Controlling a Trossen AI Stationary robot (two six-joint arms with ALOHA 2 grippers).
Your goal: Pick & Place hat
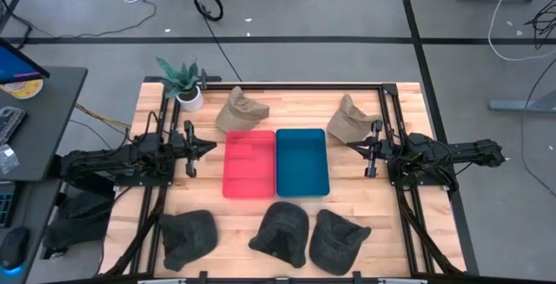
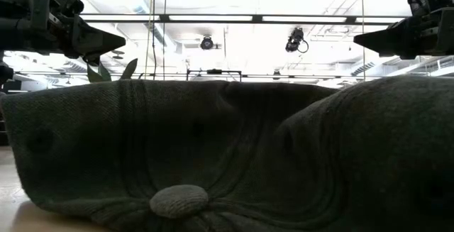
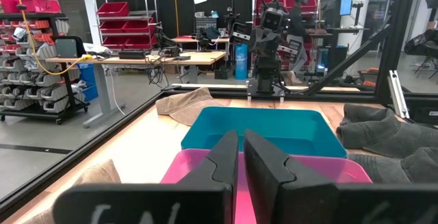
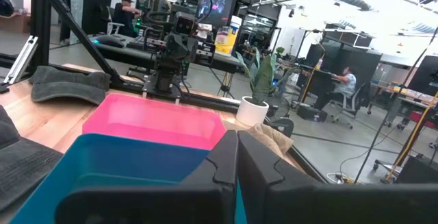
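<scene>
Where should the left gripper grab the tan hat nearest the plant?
Probably the raised, crumpled crown of the tan hat, coming straight down from above. It lies slumped on the table, so folds give the fingers something to pinch; the potted plant crowds its left side. The left gripper sits shut beside the pink tray.

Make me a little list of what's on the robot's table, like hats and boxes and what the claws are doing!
tan hats: two, one behind the pink tray, one behind the blue tray
dark hats: three along the front edge
pink tray: touching blue tray
plant: back left corner
left gripper: shut, holding nothing
right gripper: shut, holding nothing
</scene>
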